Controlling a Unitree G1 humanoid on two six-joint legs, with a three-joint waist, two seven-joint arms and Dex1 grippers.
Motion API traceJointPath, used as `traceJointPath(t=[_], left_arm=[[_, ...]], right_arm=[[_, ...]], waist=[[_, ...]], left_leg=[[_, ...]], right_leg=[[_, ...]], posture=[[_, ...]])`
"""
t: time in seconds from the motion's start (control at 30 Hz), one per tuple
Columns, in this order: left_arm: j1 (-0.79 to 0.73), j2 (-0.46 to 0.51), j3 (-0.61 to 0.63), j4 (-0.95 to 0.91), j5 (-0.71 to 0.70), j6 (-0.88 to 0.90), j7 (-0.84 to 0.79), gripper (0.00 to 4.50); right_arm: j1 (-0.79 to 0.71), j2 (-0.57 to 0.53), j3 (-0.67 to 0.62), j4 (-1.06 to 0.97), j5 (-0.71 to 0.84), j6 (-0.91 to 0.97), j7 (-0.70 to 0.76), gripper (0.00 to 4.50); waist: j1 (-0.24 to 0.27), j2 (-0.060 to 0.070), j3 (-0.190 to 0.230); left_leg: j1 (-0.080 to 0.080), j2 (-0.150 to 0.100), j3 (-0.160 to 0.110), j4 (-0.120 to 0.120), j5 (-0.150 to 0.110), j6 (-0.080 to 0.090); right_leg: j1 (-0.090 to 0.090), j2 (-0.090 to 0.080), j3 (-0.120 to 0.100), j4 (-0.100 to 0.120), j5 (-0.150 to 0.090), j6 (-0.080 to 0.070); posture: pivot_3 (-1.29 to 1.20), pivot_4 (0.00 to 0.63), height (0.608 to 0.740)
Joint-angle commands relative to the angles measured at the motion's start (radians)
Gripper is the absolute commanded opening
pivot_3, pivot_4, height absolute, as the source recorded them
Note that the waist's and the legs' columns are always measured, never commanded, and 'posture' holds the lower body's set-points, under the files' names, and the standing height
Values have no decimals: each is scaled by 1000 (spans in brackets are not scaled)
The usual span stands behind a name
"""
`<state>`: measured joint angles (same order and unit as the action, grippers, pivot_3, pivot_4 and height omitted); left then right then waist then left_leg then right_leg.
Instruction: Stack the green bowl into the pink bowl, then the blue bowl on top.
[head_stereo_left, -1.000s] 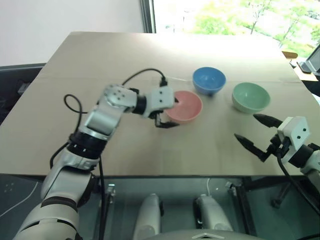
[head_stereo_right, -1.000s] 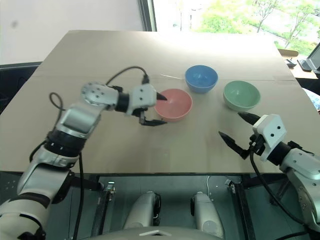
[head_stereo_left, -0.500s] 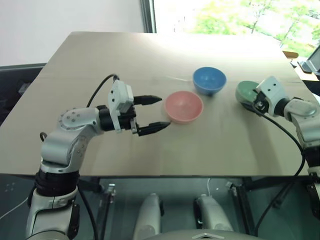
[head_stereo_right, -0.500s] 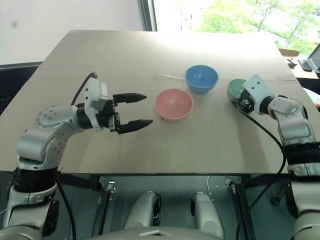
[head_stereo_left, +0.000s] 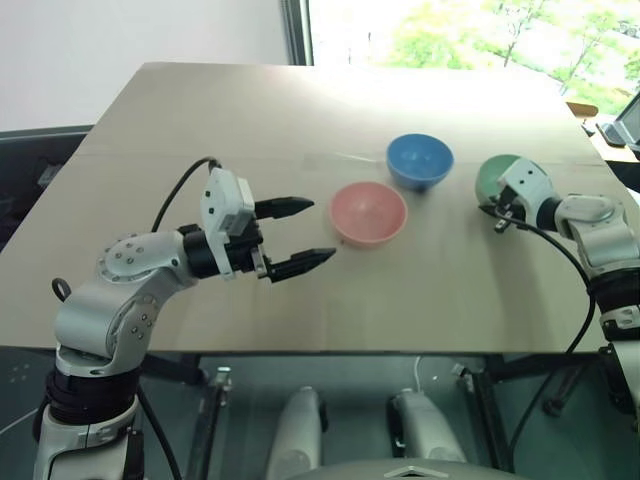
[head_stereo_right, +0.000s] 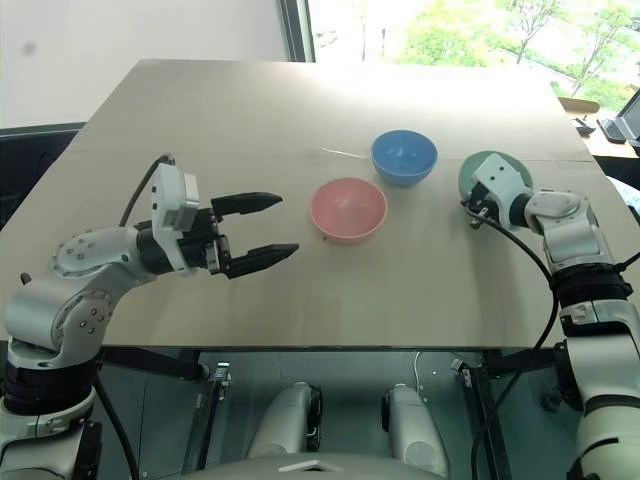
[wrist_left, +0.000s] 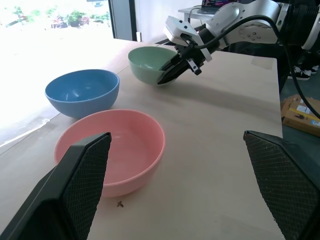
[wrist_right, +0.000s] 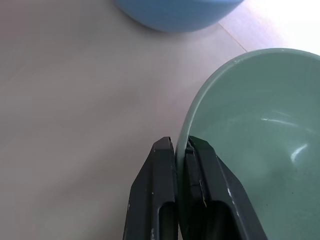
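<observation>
**Rim pinch made on the green bowl: lift it clear before carrying it across**

Daylight from the window behind falls on the plain tan tabletop (head_stereo_left: 200, 130) that carries all three bowls. At its right side, the right end effector (wrist_right: 181, 150) is clenched on the near rim of the small round pale mint-green plastic bowl (head_stereo_left: 497, 172), one black finger inside the wall and one outside, as the right wrist view shows plainly. The green bowl appears to rest on the tabletop, though it may be tipped a little toward the end effector; I cannot tell for sure.

Taking the small round salmon-pink plastic bowl (head_stereo_left: 369, 212) as landmark: the green bowl lies well to its right, the small round bright-blue plastic bowl (head_stereo_left: 419, 161) stands just behind it and to the right, and the left end effector (head_stereo_left: 300, 235) hovers near its left side, fingers spread wide and holding nothing.

To do this step well, I judge:
- A thin rim pinch on smooth plastic can slip or let the bowl swing, so raise it slowly and straight.
- Lift high enough to pass the pink rim, and steer in front of the blue bowl.
- Level the green bowl over the pink one's centre before letting go.
- Keep the left end effector out of the path.
</observation>
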<state>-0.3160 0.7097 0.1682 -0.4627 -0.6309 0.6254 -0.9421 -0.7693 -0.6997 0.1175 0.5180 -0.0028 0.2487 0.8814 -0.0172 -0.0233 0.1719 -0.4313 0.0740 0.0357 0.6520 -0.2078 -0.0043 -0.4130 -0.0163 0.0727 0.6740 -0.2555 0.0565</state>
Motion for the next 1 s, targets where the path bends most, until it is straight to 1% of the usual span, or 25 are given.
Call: traceJointPath(t=[0.03,0.13,0.27,0.33,0.43,0.47,0.5,0.53,0.57,0.6,0.67,0.7,0.73,0.8,0.83,0.9,0.97,1.0], left_arm=[[14,12,15,-24,1,-26,17,4500],[42,21,22,-15,21,-41,28,4500],[69,37,31,-14,38,-50,42,4500],[75,40,36,-19,40,-50,52,4500],[77,42,36,-27,34,-46,61,4500],[77,43,36,-29,33,-44,64,4500],[77,44,39,-31,31,-42,67,4500],[80,46,43,-33,30,-41,70,4500],[81,48,46,-34,29,-39,72,4500],[85,49,49,-38,27,-36,76,4500],[94,50,52,-46,23,-35,84,4500],[97,51,51,-49,22,-35,87,4500],[99,51,51,-51,21,-35,90,4500],[101,49,57,-56,14,-30,99,4500],[102,47,60,-58,11,-29,104,4500],[102,46,62,-59,7,-27,111,4500],[100,45,63,-59,3,-25,117,4500],[99,43,63,-58,0,-25,121,4500]], right_arm=[[-38,8,-58,-243,105,105,51,98],[-26,38,-38,-460,182,213,85,98],[-1,100,-6,-669,281,342,96,98],[-2,140,43,-727,315,384,115,98],[-11,174,97,-713,307,408,109,98],[-11,175,115,-700,291,400,110,389],[-12,176,126,-689,284,401,109,790],[-12,174,135,-678,279,399,112,954],[-12,172,139,-672,278,399,114,1357],[-13,170,141,-669,280,399,117,1657],[-13,164,140,-673,285,402,124,2700],[-13,161,139,-676,287,403,125,2935],[-14,160,136,-678,287,400,123,3297],[-29,170,91,-666,287,380,84,4211],[-39,166,67,-651,289,363,77,4489],[-61,139,41,-593,264,300,72,4489],[-81,117,38,-525,232,235,75,4489],[-102,98,51,-458,193,170,76,4489]], waist=[[-2,1,0],[-6,1,0],[1,1,0],[4,1,0],[4,0,0],[5,0,0],[6,0,0],[7,0,0],[6,0,0],[5,0,0],[4,0,0],[3,0,0],[3,0,0],[2,0,0],[2,0,0],[2,0,0],[4,0,0],[5,0,0]], left_leg=[[0,0,0,0,0,0],[0,1,0,-1,0,0],[0,1,-1,-1,0,0],[0,0,-1,0,0,0],[0,0,0,0,0,0],[0,0,0,0,0,0],[0,0,0,0,0,0],[0,0,0,0,0,0],[0,0,0,0,0,0],[0,0,0,0,0,0],[0,0,0,0,0,0],[0,0,0,0,0,0],[0,0,0,0,0,0],[0,1,0,-1,0,0],[0,1,0,-1,0,0],[0,1,0,-1,0,0],[0,0,0,0,0,0],[0,0,0,0,0,0]], right_leg=[[0,0,0,0,0,0],[0,1,0,1,0,0],[-1,1,-1,1,0,0],[0,0,-1,1,0,0],[0,0,-1,1,0,0],[0,0,-1,1,0,0],[0,0,-1,1,0,0],[-1,0,-1,1,0,0],[0,0,-1,1,0,0],[-1,0,-1,1,0,0],[-1,0,-1,1,0,0],[-1,0,-1,1,0,0],[-1,0,-1,1,0,0],[-1,0,-1,1,0,0],[-1,0,-1,1,0,0],[-1,0,-1,1,0,0],[-1,0,-1,1,0,0],[-1,0,-1,1,0,0]], posture=[[0,150,740],[0,150,740],[0,150,740],[0,150,740],[0,150,740],[0,150,740],[0,150,740],[0,150,740],[0,150,740],[0,150,740],[0,150,740],[0,150,740],[0,150,740],[0,150,740],[0,150,740],[0,150,740],[0,150,740],[0,150,740]])
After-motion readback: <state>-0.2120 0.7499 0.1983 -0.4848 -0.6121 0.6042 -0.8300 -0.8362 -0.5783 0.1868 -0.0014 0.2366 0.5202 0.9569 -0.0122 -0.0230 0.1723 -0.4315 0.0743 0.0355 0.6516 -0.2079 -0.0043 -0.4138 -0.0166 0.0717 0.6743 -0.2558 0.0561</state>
